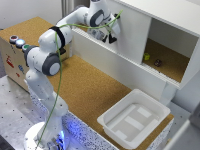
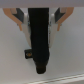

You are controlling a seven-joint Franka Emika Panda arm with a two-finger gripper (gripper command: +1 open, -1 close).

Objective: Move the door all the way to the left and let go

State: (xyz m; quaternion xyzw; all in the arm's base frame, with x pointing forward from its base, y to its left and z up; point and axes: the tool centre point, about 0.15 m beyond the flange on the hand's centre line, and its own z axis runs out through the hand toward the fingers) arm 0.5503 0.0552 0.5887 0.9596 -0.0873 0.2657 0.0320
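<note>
The door [image 1: 131, 36] is a flat white panel covering the half of the cabinet toward the exterior view's left. Its small black handle [image 1: 112, 39] sits near that side's edge. My gripper [image 1: 108, 35] is at the handle. In the wrist view the black handle [image 2: 40, 47] runs between my two fingers [image 2: 21, 22], which press close on both sides of it against the white door [image 2: 67, 55]. The gripper [image 2: 40, 24] is shut on the handle.
The white cabinet frame [image 1: 167, 15] stands on a cork-topped table [image 1: 90, 90]. Its open right half holds a small yellow object [image 1: 147, 56] and a dark one [image 1: 158, 62]. A white plastic bin [image 1: 135, 120] sits at the front. A box with buttons [image 1: 15, 50] stands at the left.
</note>
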